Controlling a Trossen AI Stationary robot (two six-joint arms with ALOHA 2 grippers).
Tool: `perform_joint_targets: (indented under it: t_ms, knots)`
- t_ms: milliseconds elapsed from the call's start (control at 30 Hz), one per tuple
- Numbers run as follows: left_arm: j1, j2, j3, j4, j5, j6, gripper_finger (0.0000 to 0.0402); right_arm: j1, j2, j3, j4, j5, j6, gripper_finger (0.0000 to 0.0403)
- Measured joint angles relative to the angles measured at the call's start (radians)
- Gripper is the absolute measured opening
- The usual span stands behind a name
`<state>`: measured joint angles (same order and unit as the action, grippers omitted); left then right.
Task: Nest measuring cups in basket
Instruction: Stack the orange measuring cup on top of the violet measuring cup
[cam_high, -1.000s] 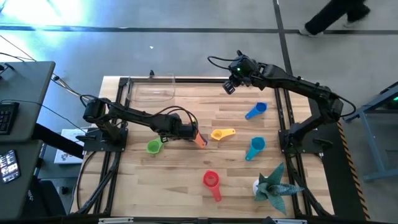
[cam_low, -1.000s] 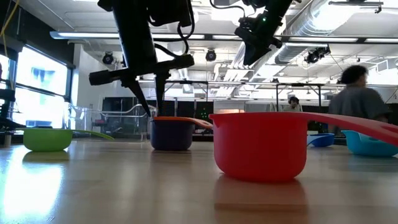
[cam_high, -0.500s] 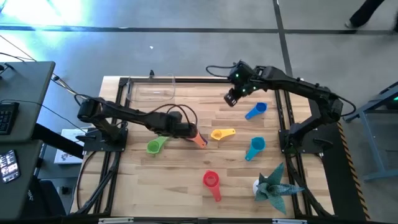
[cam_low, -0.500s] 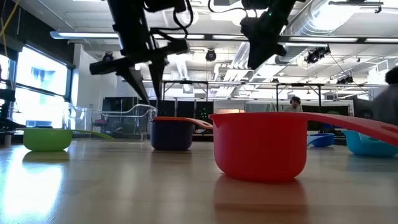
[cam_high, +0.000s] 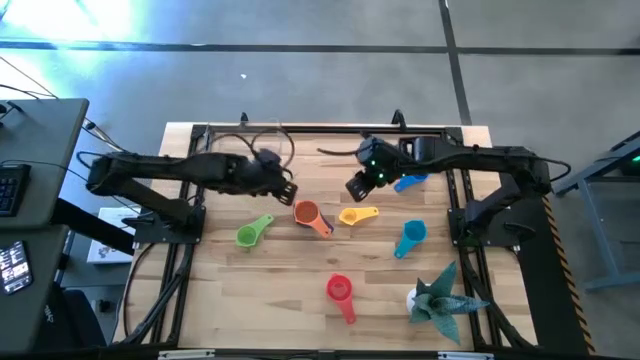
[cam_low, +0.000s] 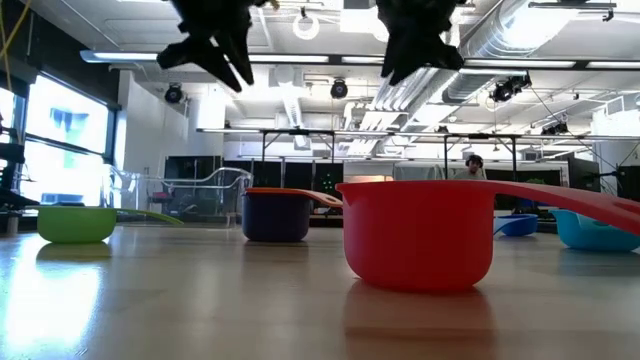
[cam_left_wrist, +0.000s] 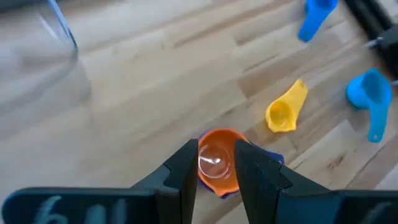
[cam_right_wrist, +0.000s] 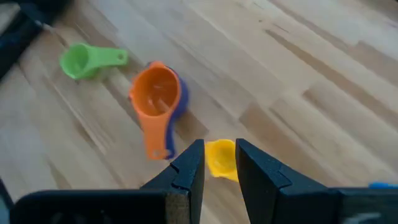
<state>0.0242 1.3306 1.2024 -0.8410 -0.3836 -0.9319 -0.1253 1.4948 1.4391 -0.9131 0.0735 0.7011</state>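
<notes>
The orange cup (cam_high: 307, 214) sits nested in the purple cup (cam_right_wrist: 180, 93) at mid-table, with its handle toward the near edge. Around it lie the yellow cup (cam_high: 357, 215), green cup (cam_high: 252, 232), blue cup (cam_high: 411, 181), teal cup (cam_high: 410, 238) and red cup (cam_high: 340, 292), each resting on the wood. The clear basket (cam_high: 242, 150) stands at the far left, partly under the left arm. My left gripper (cam_high: 287, 187) hovers open above and to the far left of the orange cup (cam_left_wrist: 217, 167). My right gripper (cam_high: 353, 188) hovers open above the yellow cup (cam_right_wrist: 219, 157).
A spiky teal plant figure (cam_high: 441, 296) stands at the near right corner. Black frame rails (cam_high: 458, 200) run along the table's sides. Bare wood lies between the basket and the cups. In the low view, the red cup (cam_low: 418, 232) stands nearest the camera.
My left gripper has risen from the orange and purple cups and drawn back toward the far left; the nested pair stays where it was. My right gripper has swung from the far edge toward the table's middle and down, coming over the yellow cup.
</notes>
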Motion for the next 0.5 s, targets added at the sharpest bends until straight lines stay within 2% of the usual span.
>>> perform_joint_targets:
  t_ms: [233,500]
  knots:
    - [0.042,-0.112,0.0,-0.003,0.008,0.208,0.0092,0.117,0.014,0.0,0.123,0.012,0.176,0.0083]
    - [0.094,-0.191,0.0,-0.028,0.013,0.351,0.0092,0.226,0.1,0.0,0.278,0.05,0.207,0.0083]
